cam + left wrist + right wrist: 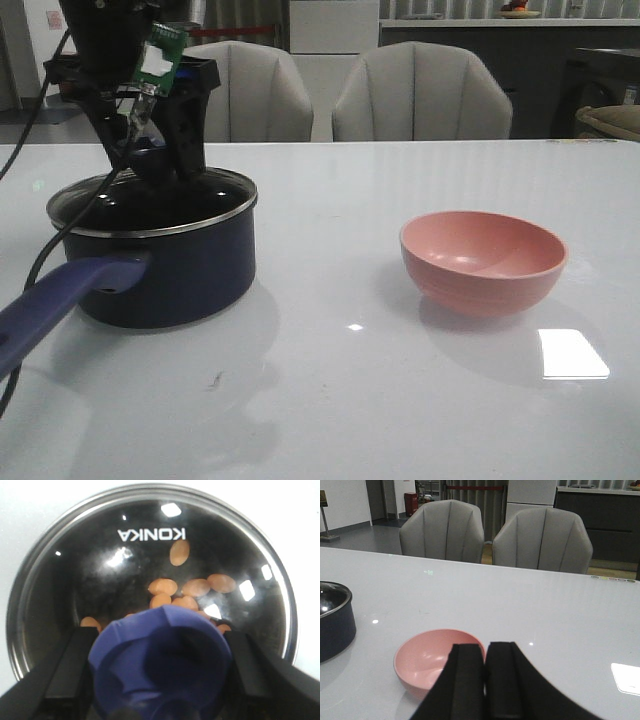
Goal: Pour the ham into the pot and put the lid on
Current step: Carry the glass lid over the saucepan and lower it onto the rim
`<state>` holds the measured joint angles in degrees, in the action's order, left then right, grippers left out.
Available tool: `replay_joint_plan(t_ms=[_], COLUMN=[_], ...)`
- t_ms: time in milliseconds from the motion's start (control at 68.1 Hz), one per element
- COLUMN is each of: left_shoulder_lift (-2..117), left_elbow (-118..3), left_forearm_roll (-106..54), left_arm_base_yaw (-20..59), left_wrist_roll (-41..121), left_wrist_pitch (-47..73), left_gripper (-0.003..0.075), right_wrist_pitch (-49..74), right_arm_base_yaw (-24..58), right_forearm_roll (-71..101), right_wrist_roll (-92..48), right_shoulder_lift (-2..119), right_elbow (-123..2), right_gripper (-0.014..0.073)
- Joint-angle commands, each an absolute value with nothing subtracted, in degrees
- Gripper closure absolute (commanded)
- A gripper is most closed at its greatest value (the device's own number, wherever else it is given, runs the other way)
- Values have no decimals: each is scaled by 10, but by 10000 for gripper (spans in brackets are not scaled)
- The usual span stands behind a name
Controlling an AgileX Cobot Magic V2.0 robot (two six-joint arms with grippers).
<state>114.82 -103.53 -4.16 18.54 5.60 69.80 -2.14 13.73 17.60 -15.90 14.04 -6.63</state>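
Navy-blue pot (165, 270) stood on your white desk (330, 400), its long purple-blue handle (55, 300) reaching toward the robot. Glass lid (150, 205), metal-rimmed, sat on the pot; through it your left wrist view showed the ham (195, 587), orange-brown slices lying on the pot's black floor. Left gripper (150, 150) was above the pot, its black fingers (70, 670) one on each side of the lid's dark-blue knob (160, 665); whether they pressed it, you could not tell. Pink bowl (483, 262) stood well right of the pot, upright. Right gripper (484, 680) was held back from that bowl, high above the desk, jaws together, holding nothing.
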Motion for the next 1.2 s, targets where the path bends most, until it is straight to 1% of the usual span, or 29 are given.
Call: replay_joint_plan(t_ms=[0, 73, 132, 220, 235, 323, 382, 808, 1190], left_shoulder_lift=[1131, 1131, 1131, 1131, 1131, 1131, 1131, 1128, 1097], left_elbow=[-1049, -1049, -1049, -1049, -1049, -1049, -1049, -1049, -1049], left_forearm_roll=[-43, -43, -43, -43, -43, -43, -43, -44, -44], left_arm_base_yaw=[183, 183, 183, 183, 183, 183, 183, 183, 183], left_wrist_roll=[52, 52, 52, 52, 52, 52, 52, 52, 49], left_wrist_pitch=[697, 691, 685, 681, 680, 676, 675, 661, 633], left_gripper=[491, 487, 458, 331, 297, 190, 144, 145, 145], right_wrist_pitch=[-64, -64, -64, -64, -64, -64, -64, -64, -64], right_arm_base_yaw=[137, 137, 137, 137, 137, 137, 137, 137, 137], right_forearm_roll=[177, 177, 177, 177, 177, 177, 177, 177, 177], right_wrist_roll=[-162, -162, -162, -162, -162, -162, -162, -162, -162], right_shoulder_lift=[143, 143, 143, 143, 143, 143, 143, 143, 143], right_elbow=[-83, -83, -83, -83, -83, -83, -83, -83, -83], right_gripper=[440, 440, 440, 440, 440, 440, 440, 440, 440])
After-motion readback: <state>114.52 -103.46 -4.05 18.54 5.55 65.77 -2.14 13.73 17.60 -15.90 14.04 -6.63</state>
